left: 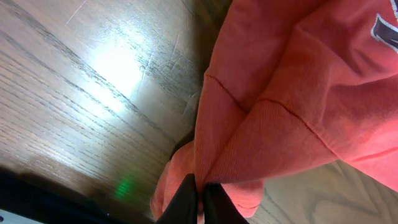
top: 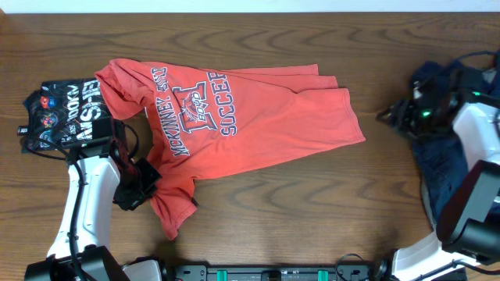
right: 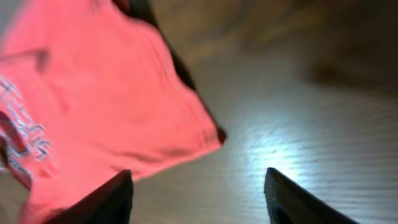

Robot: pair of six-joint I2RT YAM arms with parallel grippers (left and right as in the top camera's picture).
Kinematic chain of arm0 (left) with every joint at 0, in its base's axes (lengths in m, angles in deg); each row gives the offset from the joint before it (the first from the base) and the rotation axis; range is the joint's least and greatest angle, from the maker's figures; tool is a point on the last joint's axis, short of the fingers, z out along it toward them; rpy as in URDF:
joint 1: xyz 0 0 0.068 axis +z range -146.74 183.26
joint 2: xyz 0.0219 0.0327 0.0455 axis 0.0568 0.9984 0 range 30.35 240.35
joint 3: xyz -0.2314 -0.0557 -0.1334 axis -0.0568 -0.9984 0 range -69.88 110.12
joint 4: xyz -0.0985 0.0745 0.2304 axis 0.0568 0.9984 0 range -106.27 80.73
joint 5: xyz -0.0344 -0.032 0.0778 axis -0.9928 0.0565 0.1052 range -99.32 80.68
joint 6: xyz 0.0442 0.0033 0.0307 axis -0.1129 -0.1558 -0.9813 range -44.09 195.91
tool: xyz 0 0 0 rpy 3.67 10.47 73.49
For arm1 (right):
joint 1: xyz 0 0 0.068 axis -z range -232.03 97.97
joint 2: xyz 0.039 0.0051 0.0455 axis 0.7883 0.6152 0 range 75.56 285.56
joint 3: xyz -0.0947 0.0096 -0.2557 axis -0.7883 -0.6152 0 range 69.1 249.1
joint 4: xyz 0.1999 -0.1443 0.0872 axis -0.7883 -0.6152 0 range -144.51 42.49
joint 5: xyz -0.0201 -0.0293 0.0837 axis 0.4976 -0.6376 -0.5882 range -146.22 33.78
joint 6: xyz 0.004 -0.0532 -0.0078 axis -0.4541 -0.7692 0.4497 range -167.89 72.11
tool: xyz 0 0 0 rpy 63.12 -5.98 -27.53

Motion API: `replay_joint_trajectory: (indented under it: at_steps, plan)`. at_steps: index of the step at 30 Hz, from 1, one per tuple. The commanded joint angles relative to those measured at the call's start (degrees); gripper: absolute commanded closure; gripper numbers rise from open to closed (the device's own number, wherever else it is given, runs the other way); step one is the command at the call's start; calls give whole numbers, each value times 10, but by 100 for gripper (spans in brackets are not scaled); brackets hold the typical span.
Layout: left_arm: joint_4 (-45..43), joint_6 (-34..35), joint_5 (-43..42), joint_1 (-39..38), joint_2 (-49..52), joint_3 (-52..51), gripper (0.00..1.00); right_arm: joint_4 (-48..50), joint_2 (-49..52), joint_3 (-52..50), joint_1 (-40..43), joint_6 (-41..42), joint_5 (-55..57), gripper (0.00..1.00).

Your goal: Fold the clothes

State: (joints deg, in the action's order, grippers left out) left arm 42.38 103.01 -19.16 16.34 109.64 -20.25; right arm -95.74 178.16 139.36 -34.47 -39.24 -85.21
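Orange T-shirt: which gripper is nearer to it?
Left. The left gripper is shut on the T-shirt, pinching fabric at its left end. The right gripper hangs open over the table, just off its right edge.

— What kind of place is shown?
— A robotics lab bench. A white left arm (top: 82, 203) and a white right arm (top: 478, 129) stand at a wood-grain table (top: 312, 211), black cables (top: 47, 150) trailing, a black mounting rail (top: 273, 273) along the near edge.

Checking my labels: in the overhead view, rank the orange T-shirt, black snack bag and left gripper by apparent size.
Largest: orange T-shirt, clearly.
Middle: black snack bag.
Smallest: left gripper, though it may sit nearer the camera.
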Motion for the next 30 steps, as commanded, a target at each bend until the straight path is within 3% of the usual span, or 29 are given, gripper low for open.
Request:
replay_joint_trajectory:
  at_steps: [1, 9, 23, 25, 30]
  plan:
    - [2, -5, 12, 3, -3, 1, 94, -1, 0, -29, -49, 8, 40, 25]
    - [1, -5, 12, 3, -3, 1, 93, 64, 0, -92, -146, 163, 177, 23]
    - [-2, -5, 12, 3, -3, 1, 93, 284, 0, -200, -180, 268, 176, 25]
    - [-3, -5, 12, 3, -3, 1, 93, 292, 0, -203, -181, 267, 176, 32]
    - [-6, -5, 12, 3, -3, 1, 94, 292, 0, -204, -184, 264, 177, 71]
